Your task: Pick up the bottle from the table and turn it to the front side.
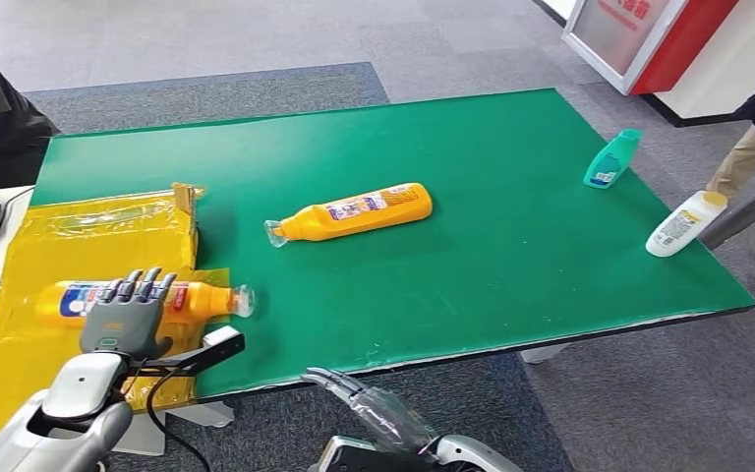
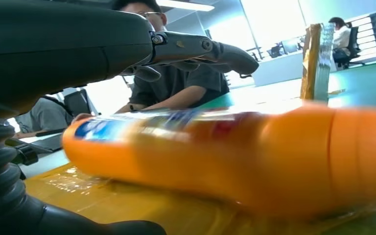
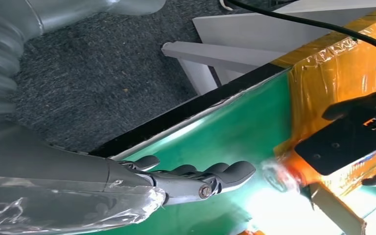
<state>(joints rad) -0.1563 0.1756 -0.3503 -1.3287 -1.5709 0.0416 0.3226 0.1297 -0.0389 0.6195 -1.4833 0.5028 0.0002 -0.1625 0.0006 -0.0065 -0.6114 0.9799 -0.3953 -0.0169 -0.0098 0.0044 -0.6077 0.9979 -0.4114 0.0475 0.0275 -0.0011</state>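
My left hand (image 1: 128,313) sits over the middle of the orange bottle (image 1: 197,298), fingers draped across its top; I can't tell if they actually grip it. The bottle lies on its side on the yellow sheet (image 1: 79,231), clear cap toward the green table (image 1: 511,246). My right hand (image 1: 369,398) hangs loose-fingered and empty below the table's near edge.

We see open green tabletop (image 1: 511,256) across the frame's middle and right, while an upright yellow taped cardboard flap (image 1: 186,202) stands at left above the lying orange plastic bottle (image 1: 202,298).
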